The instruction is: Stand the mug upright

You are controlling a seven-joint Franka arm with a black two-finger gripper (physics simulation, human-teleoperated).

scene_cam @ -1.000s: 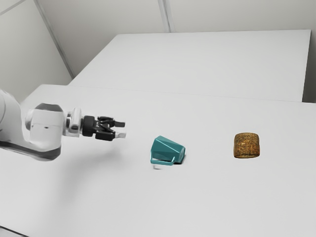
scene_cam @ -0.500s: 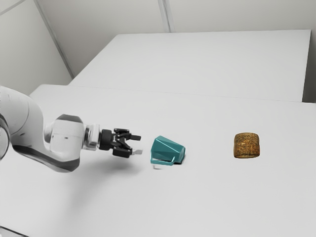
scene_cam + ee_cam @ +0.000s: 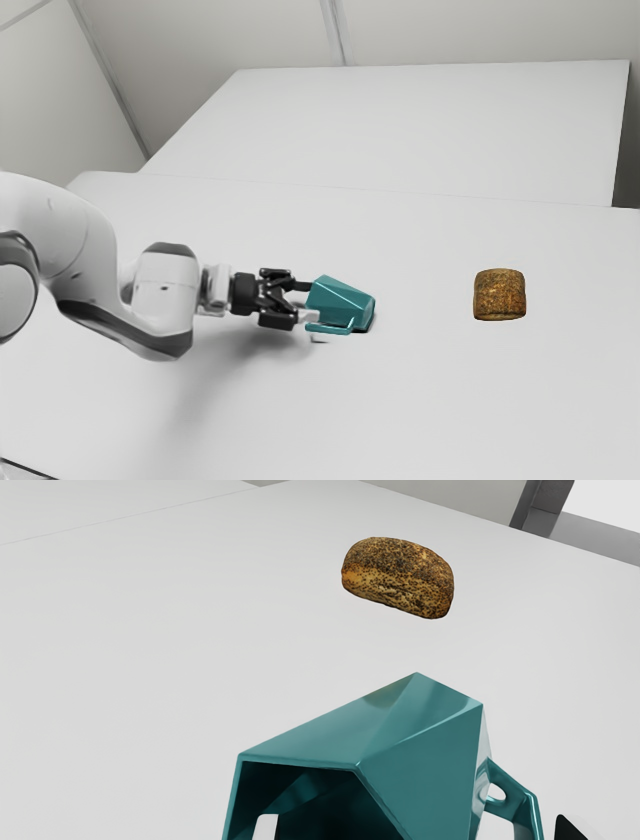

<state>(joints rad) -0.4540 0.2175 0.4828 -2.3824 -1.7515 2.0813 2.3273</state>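
My gripper [image 3: 308, 302] is at the mouth end of the teal faceted mug [image 3: 343, 305], which lies on its side on the table. The handle is on the mug's near side in the exterior view. In the wrist view the fingers of the gripper [image 3: 418, 828] stand wide apart. One pale fingertip [image 3: 266, 827] shows in front of the dark mouth of the mug [image 3: 420, 775]; the other, black, is outside, beyond the handle [image 3: 525, 810]. A side wall and the handle lie between them, and neither finger visibly presses on the mug.
A seeded brown bread loaf [image 3: 500, 295] rests on the white table [image 3: 450, 400], beyond the mug's base toward the exterior view's right. The wrist view also has the loaf [image 3: 398, 577] past the mug. Another white surface [image 3: 420, 120] stretches behind the table.
My arm has moved toward the exterior view's right and slightly down the picture, bringing the open gripper from well short of the mug to its mouth. Mug and loaf have stayed put.
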